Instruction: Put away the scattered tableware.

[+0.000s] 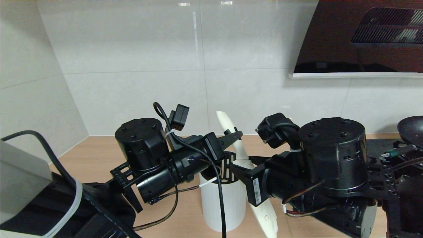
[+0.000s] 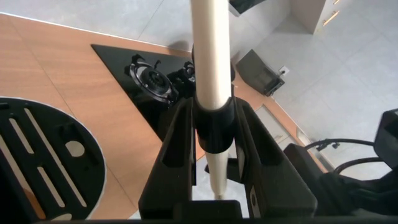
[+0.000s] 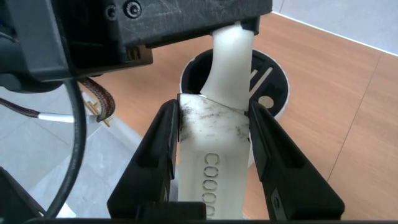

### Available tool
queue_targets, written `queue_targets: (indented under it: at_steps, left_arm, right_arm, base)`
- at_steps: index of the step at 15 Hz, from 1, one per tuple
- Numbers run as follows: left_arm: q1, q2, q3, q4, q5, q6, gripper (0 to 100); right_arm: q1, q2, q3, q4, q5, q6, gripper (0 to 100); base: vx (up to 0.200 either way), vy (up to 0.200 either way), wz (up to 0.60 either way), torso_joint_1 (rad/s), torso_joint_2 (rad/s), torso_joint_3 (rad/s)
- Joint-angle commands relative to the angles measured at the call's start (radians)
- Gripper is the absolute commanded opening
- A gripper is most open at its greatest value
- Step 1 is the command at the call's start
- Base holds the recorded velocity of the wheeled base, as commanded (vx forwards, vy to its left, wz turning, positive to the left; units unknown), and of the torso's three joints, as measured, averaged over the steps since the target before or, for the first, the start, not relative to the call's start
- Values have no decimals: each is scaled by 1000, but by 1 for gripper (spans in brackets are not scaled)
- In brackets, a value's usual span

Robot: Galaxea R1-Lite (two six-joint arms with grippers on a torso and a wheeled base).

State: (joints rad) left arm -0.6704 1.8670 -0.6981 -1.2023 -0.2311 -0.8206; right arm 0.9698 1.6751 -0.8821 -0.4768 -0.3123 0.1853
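Both grippers grip one white knife (image 1: pixel 225 124). The left gripper (image 1: pixel 233 135) has its jaws clamped on the slim handle, and the right gripper (image 1: pixel 246 165) has its jaws clamped on the broad blade. The knife slants steeply, handle uppermost, just above the white utensil holder (image 1: pixel 211 205) on the bench (image 1: pixel 99 155).

Above counter (image 1: pixel 99 155), knife (image 1: pixel 264 215) beside holder (image 1: pixel 211 205) — hob (image 1: pixel 375 145) farther right
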Motion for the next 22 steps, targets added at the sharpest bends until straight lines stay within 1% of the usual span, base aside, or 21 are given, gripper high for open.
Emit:
queue_targets:
  at_steps: [1, 2, 3, 4, 6, 8, 9, 10, 11, 12, 13, 14, 15, 16, 17, 18, 19, 20, 21, 22]
  left_arm:
    - [0, -8, 0, 1, 1, 1, 0]
    - [0, -12, 0, 6, 1, 3, 0]
    - [0, -16, 0, 7, 1, 14, 0]
    - [0, -16, 0, 7, 3, 28, 0]
    - [0, -22, 0, 7, 7, 35, 0]
    - [3, -58, -1, 30, 7, 49, 0]
    - [12, -109, -12, 86, 9, 94, 0]
    - [32, -143, -38, 138, 39, 129, 0]
    - [45, -169, -86, 201, 85, 155, 0]
    - [55, -206, -143, 299, 151, 186, 0]
    - [65, -243, -213, 438, 231, 213, 0]
    - [66, -276, -299, 578, 302, 224, 0]
    - [66, -296, -366, 672, 354, 225, 0]
    - [66, -307, -409, 733, 384, 235, 0]
    - [66, -315, -460, 802, 409, 301, 0]
    - [69, -315, -462, 814, 418, 327, 0]
    - [74, -302, -465, 827, 478, 410, 0]
    - [74, -296, -462, 827, 512, 417, 0]
    - [51, -266, -462, 823, 585, 425, 0]
    - [15, -246, -460, 819, 674, 446, 0]
  right_arm:
    - [0, -6, 0, -3, -2, 0, 0]
    - [0, -6, 2, -3, -2, 0, 0]
    - [-2, -6, 0, -3, -4, 3, 0]
    - [-2, -6, 0, -3, -4, 6, 100]
    - [-2, -11, 0, -9, -4, 16, 100]
    - [-5, -29, 0, -9, -4, 19, 100]
    - [-17, -67, 0, -8, -10, 16, 100]
    - [-39, -98, 2, -8, -14, 14, 100]
    - [-72, -127, 3, -5, -14, 9, 100]
    - [-126, -147, 3, -6, -13, 8, 100]
    - [-212, -153, -1, -8, -7, -4, 100]
    - [-299, -167, 2, -8, -5, -12, 100]
    - [-344, -186, 0, -8, -2, -12, 100]
    - [-372, -198, -5, -8, 4, -12, 100]
    - [-410, -213, -6, -8, 38, -12, 100]
    - [-411, -216, -5, -8, 47, -12, 100]
    - [-418, -215, -1, -6, 53, -14, 100]
    - [-418, -213, 0, -6, 52, -14, 100]
    - [-418, -210, 5, -5, 52, -14, 100]
    - [-418, -206, 8, -6, 52, -14, 100]
  base:
    - [0, 0, 0, 0, 0, 0]
    - [0, 0, 0, 0, 0, 0]
    - [0, 0, 0, 0, 0, 0]
    - [0, 0, 0, 0, 0, 0]
    - [0, 0, 0, 0, 0, 0]
    - [0, 0, 0, 0, 0, 0]
    - [0, 0, 0, 0, 0, 0]
    - [0, 0, 0, 0, 0, 0]
    - [0, 0, 0, 0, 0, 0]
    - [0, 0, 0, 0, 0, 0]
    - [0, 0, 0, 0, 0, 0]
    - [0, 0, 0, 0, 0, 0]
    - [0, 0, 0, 0, 0, 0]
    - [0, 0, 0, 0, 0, 0]
    - [0, 0, 0, 0, 0, 0]
    - [0, 0, 0, 0, 0, 0]
    - [0, 0, 0, 0, 0, 0]
    - [0, 0, 0, 0, 0, 0]
    - [0, 0, 0, 0, 0, 0]
    - [0, 0, 0, 0, 0, 0]
